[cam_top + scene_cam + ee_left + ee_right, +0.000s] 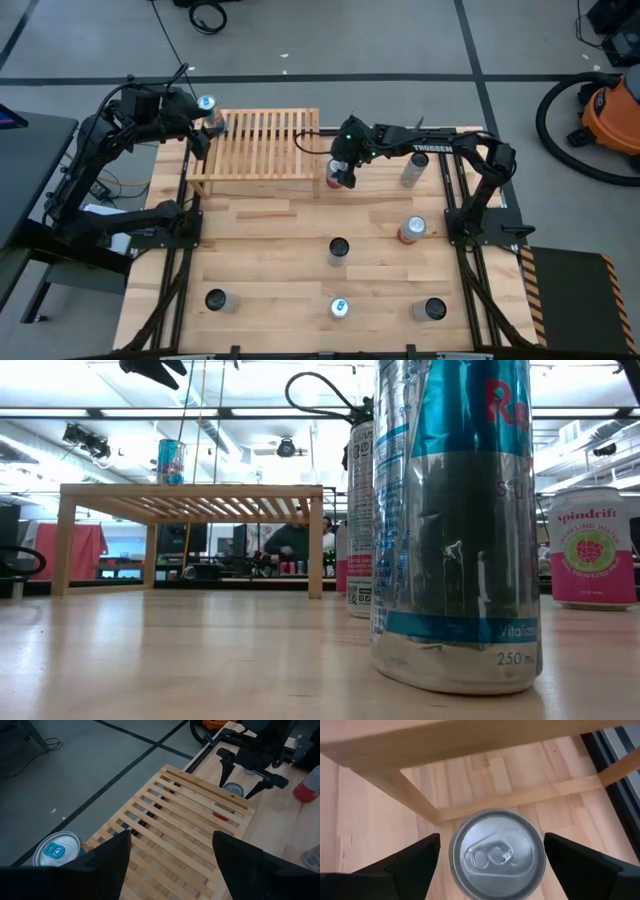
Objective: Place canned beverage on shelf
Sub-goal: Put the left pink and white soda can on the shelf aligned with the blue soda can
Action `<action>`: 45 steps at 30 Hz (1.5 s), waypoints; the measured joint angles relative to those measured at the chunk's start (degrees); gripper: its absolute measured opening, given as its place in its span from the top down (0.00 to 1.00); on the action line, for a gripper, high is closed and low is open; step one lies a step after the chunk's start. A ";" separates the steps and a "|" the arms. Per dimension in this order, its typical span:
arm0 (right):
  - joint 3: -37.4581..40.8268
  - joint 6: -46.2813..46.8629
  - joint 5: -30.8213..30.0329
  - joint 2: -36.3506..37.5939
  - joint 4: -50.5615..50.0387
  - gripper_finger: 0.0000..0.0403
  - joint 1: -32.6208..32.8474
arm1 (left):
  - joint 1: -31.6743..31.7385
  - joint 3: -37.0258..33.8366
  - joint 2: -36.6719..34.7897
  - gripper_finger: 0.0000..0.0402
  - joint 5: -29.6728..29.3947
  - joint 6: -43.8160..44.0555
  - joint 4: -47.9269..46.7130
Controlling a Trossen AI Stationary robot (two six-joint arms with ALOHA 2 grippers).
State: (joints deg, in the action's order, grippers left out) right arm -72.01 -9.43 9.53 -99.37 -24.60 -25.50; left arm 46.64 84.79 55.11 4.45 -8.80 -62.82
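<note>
A: Where is my right claw?

B: Directly above a can standing on the surface beside the shelf's corner leg. Its fingers stand wide, one on each side of the silver lid, touching nothing; I judge it is lined up for a grasp.

A: And my left claw?

B: It hovers partly open and empty over the shelf's far end, with a blue-tabbed can on the slats just beside it.

A: Any readable writing?

B: A pink can says "spindrift". The near tall can shows "250 m", and the arm reads "TROSSEN".
</note>
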 joint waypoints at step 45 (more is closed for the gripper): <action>-0.09 -1.64 -5.51 -3.39 -1.15 0.27 1.53 | 0.02 -0.02 0.00 0.30 -0.04 0.60 -0.03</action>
State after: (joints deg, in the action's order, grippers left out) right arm -72.10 -11.07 4.02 -102.76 -25.76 -23.97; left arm 46.65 84.77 55.11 4.40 -8.19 -62.85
